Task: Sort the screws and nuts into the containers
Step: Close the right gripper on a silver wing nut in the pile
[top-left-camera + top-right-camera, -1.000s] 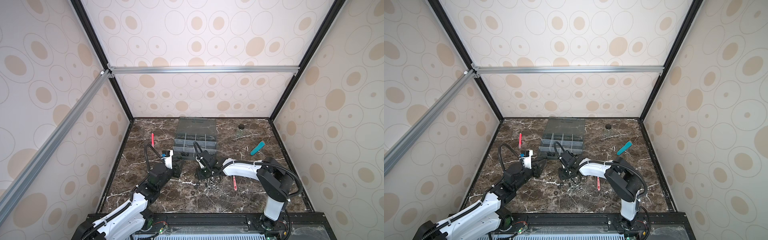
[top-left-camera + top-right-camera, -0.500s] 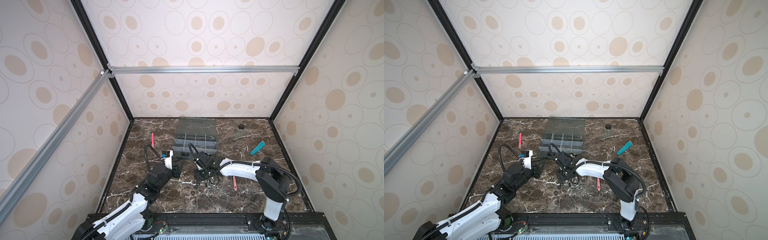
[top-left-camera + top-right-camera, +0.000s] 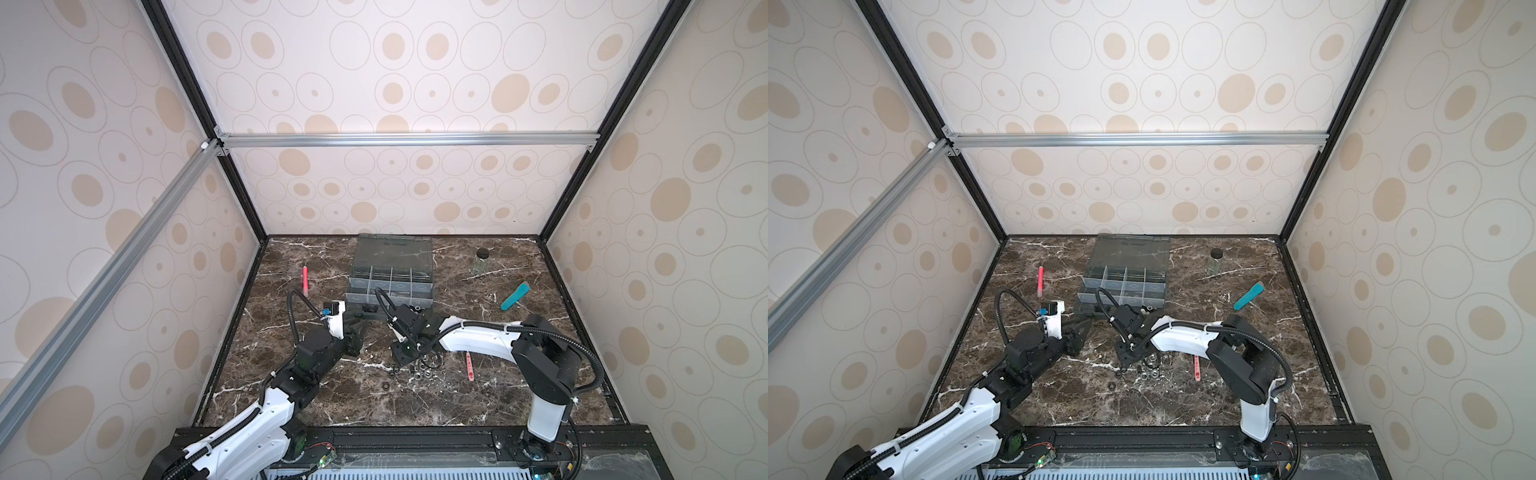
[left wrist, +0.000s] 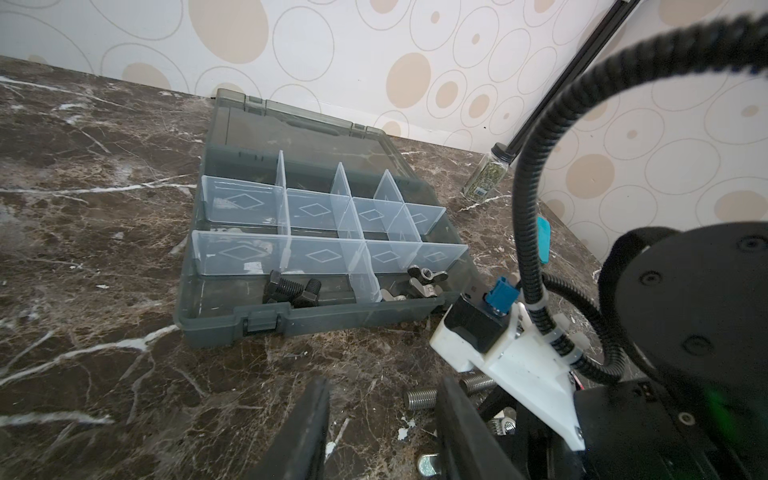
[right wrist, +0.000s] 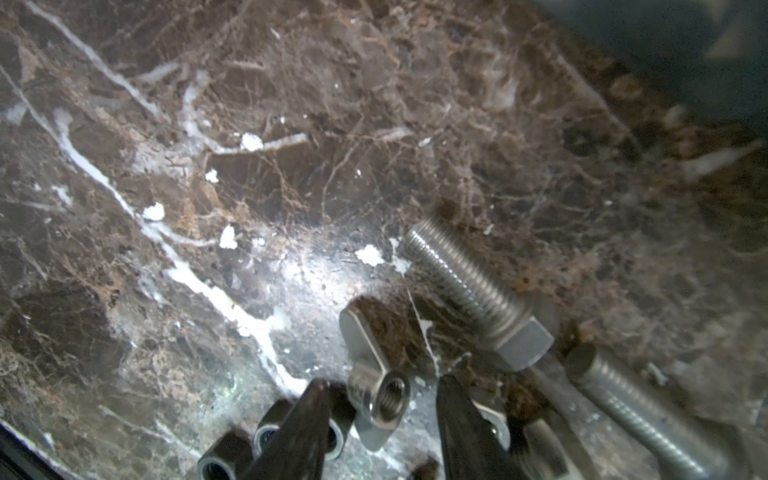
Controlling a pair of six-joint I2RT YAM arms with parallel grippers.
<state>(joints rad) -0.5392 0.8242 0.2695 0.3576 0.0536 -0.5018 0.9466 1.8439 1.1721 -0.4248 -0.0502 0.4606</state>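
Observation:
The grey organizer box [image 3: 357, 296] [image 3: 1090, 296] [image 4: 232, 328] lies open, its containers split by clear dividers. Black screws [image 4: 286, 291] lie in one front compartment and silver wing nuts [image 4: 426, 280] in another. Loose nuts [image 3: 419, 372] [image 3: 1148, 370] sit on the marble in front of the box. My right gripper [image 3: 401, 363] [image 3: 1127, 359] [image 5: 380, 384] is down at that pile, open, its fingers either side of a silver wing nut [image 5: 380, 399] without pinching it. Beside it are silver screws [image 5: 469, 291] and black nuts [image 5: 270, 428]. My left gripper [image 3: 359, 328] [image 3: 1081, 328] [image 4: 383, 384] is open over the marble.
A red marker [image 3: 305, 280] lies left of the box, a black-capped jar [image 3: 482, 261] stands at the back right, and a teal tool [image 3: 515, 296] lies to the right. A pink stick [image 3: 470, 365] lies right of the pile. The right arm's cable loops near the box front.
The right gripper has edged slightly left and lower onto the loose pile. The left arm has stayed where it was.

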